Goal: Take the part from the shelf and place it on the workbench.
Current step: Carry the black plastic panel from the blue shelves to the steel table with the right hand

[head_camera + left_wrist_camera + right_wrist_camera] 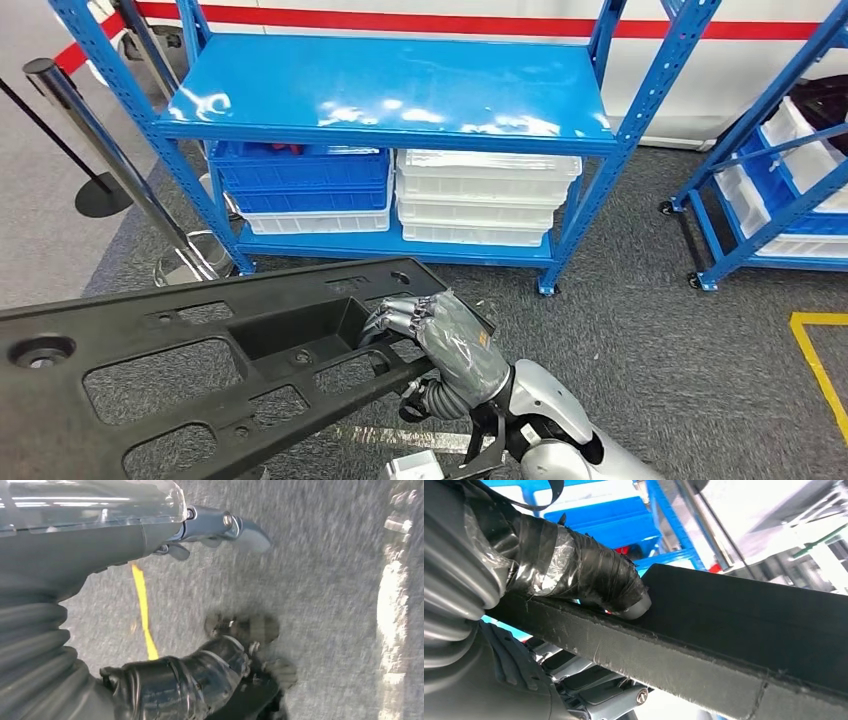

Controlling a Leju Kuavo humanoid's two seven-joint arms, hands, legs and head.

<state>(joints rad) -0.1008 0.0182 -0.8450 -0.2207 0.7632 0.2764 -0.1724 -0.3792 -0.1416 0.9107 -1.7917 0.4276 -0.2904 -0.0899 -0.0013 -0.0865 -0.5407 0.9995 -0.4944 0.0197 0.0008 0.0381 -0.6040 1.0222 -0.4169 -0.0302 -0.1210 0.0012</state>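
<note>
**A:** Status on the part?

**B:** My right hand (440, 335) is clamped on the black plastic panel (190, 370), fingers hooked through a cutout near its right end, thumb (594, 580) pressed on the back face. The panel is off the shelf, carried low in front of me above the carpet. My left hand (220, 527) hangs over the floor, holding nothing that I can see; fingers look loosely extended.

**A:** How does it handle?

**B:** Judging by looks: long, stiff, ribbed, probably light but with a long overhang to my left. A one-end grip means torque, and it may sag or twist. Better to support the far end with my left hand.

**A:** Behind it?

**B:** Blue shelf rack (390, 90), top level bare, blue crates (300, 180) and white crates (485, 195) below.
</note>
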